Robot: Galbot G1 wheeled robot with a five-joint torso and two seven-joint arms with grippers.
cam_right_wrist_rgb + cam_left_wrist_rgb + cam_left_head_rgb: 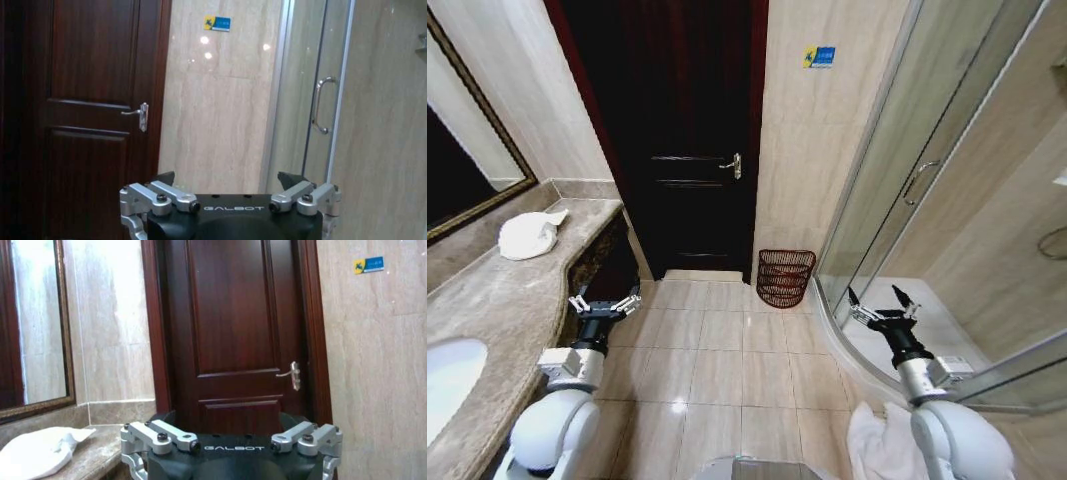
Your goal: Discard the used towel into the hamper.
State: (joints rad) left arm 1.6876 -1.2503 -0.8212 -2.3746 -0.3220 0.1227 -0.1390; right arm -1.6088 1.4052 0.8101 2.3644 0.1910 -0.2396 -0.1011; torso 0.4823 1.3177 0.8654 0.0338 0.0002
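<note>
A crumpled white towel (pixel 530 235) lies on the marble counter (pixel 497 290) at the far left, below the mirror; the left wrist view shows the towel (pixel 40 452) too. The hamper (pixel 785 277), a dark reddish-brown ribbed basket, stands on the floor against the wall, right of the dark door. My left gripper (pixel 605 303) hangs open beside the counter's front edge, short of the towel, and points at the door (pixel 228 420). My right gripper (pixel 882 303) is open and empty by the shower enclosure, right of the hamper (pixel 227 177).
A dark wooden door (pixel 682 140) with a lever handle is shut straight ahead. A curved glass shower enclosure (pixel 907 200) fills the right side. A sink basin (pixel 447 375) is set into the near counter. A white cloth (pixel 877 445) lies low by my right arm. Tiled floor spans the middle.
</note>
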